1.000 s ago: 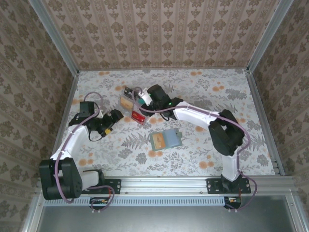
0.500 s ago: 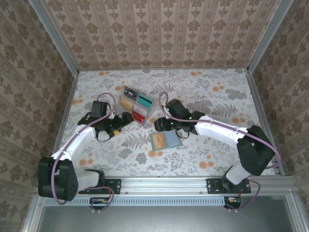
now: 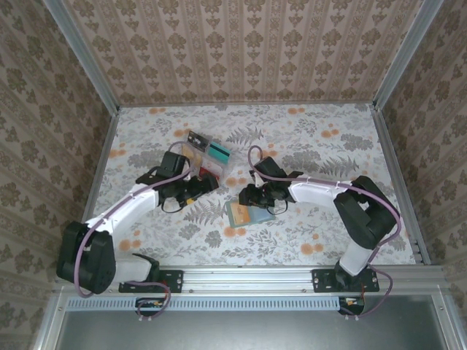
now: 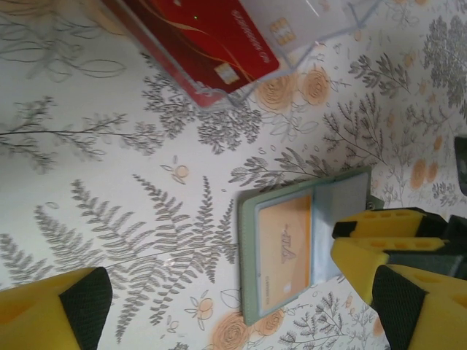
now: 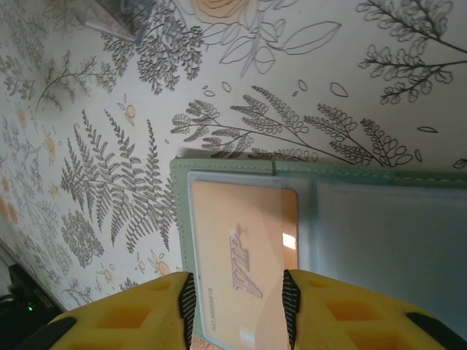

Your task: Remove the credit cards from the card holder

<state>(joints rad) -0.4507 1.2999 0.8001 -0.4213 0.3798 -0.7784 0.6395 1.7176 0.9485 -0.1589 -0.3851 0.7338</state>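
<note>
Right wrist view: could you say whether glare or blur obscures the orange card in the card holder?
Right wrist: one small glare spot on the orange card, VIP lettering legible; close fingertips slightly soft. Left wrist: card holder sharp, yellow fingers blurred.

bright, soft, even light falls from overhead on the pale floral-printed table surface, and shadows beneath the arms are faint and short. in the right wrist view a small white glare spot sits on the thin tan-orange plastic card. the yellow fingertips are blurred (too close to focus). the left wrist view's yellow-and-black fingers look soft too.
</note>
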